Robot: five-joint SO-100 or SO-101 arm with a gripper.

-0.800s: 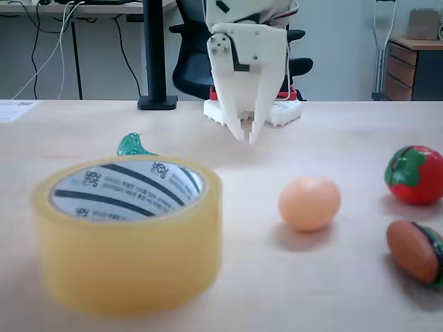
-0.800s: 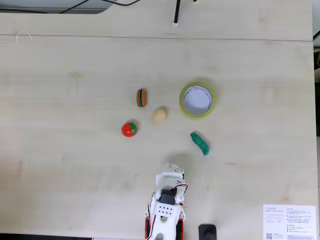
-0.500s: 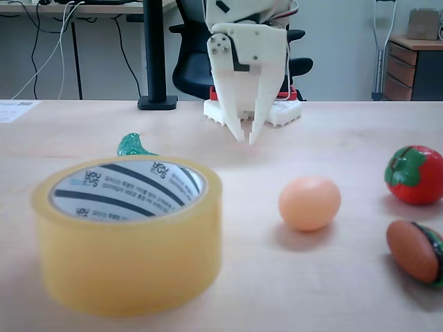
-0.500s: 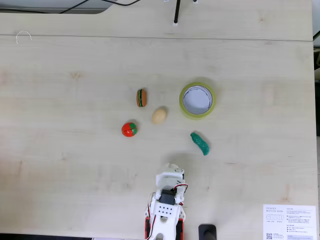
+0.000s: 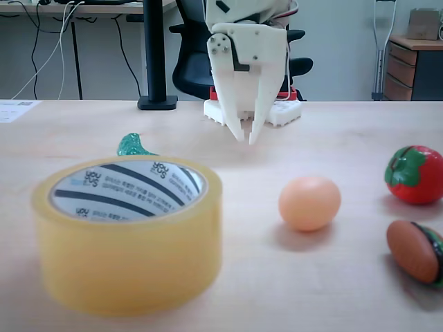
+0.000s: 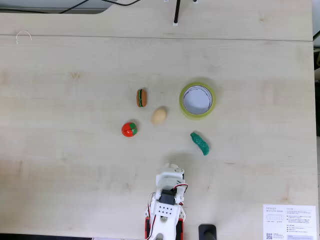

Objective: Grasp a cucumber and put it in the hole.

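No grasp has been made yet, so the reach toward the cucumber (image 6: 200, 143) is judged to be the step in hand. In the top-down fixed view the cucumber is seen lying on the bench (image 6: 75, 165), just below the tape roll (image 6: 197, 100) and apart from it, up and to the right of the hand (image 6: 172, 169). In the low fixed view only its green tip (image 5: 133, 145) is seen, behind the roll's rim (image 5: 124, 228). The hand (image 5: 245, 138) is held above the bench near the arm's base, its two fingers pointed down with tips close together, only a narrow gap left between them, and nothing gripped.

The hole (image 6: 197, 100) is seen to be open, with nothing in it. An egg (image 6: 159, 115), a tomato (image 6: 129, 129) and a small burger (image 6: 141, 97) lie left of the roll in the top-down view.

For the next move, the hand would need to be swung over the cucumber, the fingers spread wider, and lowered across its narrow width.
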